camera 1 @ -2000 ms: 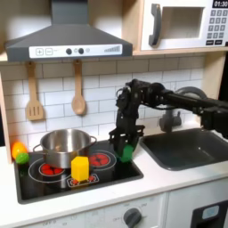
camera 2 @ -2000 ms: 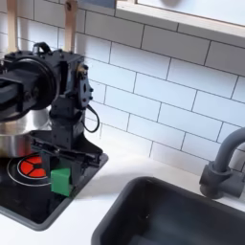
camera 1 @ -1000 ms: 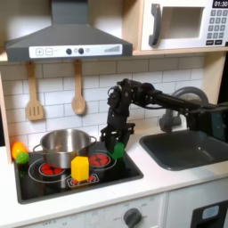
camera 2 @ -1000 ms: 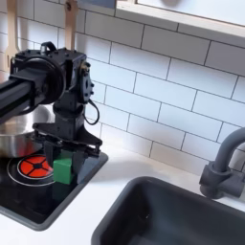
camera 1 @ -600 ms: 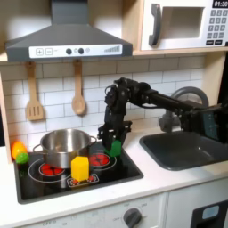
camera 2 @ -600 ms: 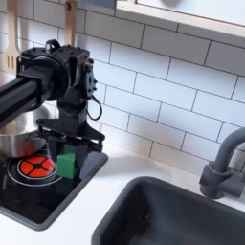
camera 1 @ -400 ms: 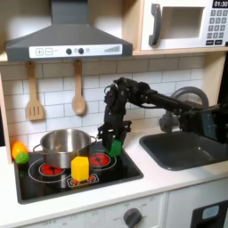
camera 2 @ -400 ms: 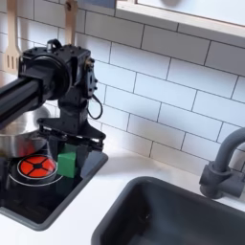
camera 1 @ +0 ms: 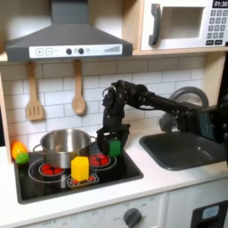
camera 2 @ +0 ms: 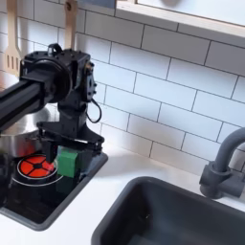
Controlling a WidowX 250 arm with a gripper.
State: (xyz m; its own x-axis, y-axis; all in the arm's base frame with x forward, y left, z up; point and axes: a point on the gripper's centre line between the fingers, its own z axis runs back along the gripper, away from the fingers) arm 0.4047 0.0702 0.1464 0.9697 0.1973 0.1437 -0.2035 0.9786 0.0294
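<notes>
- Green block (camera 2: 68,160), small cuboid: released by the gripper's fingers at the stovetop's right rear burner, resting on the hob.
- Stovetop (camera 1: 125,171), black, two red burners: carries the other items.
- Steel pot (camera 1: 62,145): sits on the left rear of the hob, handles outward.
- Gripper (camera 1: 110,142), pointing downward: jaws open at the block, in both exterior views.
- Yellow block (camera 1: 80,168): stands upright at the hob's front, well clear of the arm.
</notes>
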